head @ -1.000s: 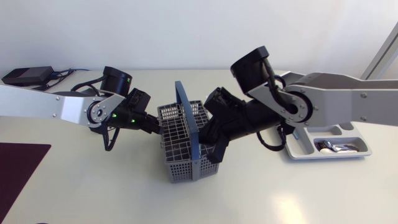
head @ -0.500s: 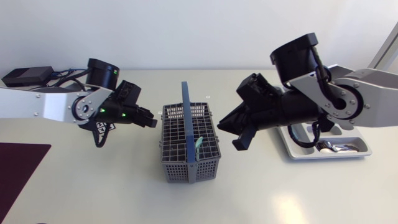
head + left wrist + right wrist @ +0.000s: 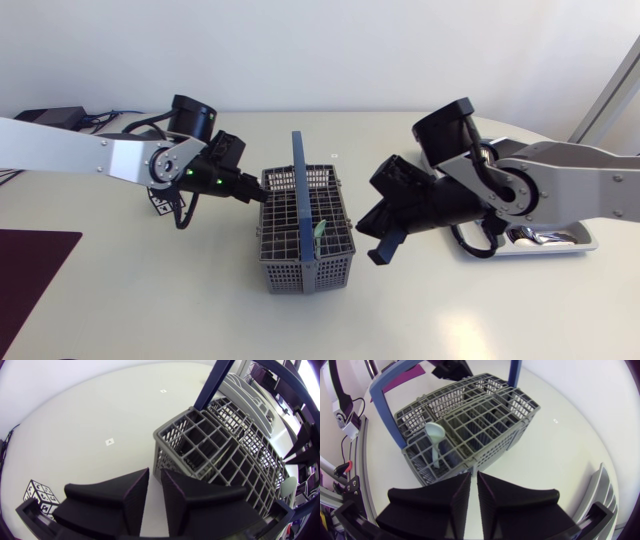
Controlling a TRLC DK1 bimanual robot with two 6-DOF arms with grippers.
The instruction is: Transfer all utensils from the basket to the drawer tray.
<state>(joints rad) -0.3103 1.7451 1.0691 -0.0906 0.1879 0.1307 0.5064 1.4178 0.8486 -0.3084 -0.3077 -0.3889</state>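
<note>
Basket [image 3: 290,276]: grey wire grid with an upright blue handle [image 3: 299,185], standing mid-desk between the two arms. One pale green utensil [image 3: 434,435] stands upright in a compartment on the side facing the right arm, its rounded head just above the rim. The other compartments that can be seen show no contents.

Drawer tray [image 3: 590,243]: white, on the desk to the right, well apart from the basket and partly hidden behind the right arm. A shiny metal piece [image 3: 537,237] lies in it; its type cannot be told.

Left pincer [image 3: 155,472]: fingers drawn to a narrow slit with nothing between them. It sits at the rim of the basket's left side, toward the far corner; contact cannot be judged.

Right pincer [image 3: 474,476]: fingers likewise nearly together and holding nothing. It is just short of the basket wall, pointing at the corner where the green utensil stands.

A small patterned cube [image 3: 38,494] sits on the desk [image 3: 180,300] under the left arm. A dark purple mat [image 3: 30,272] lies at the desk's left edge.
</note>
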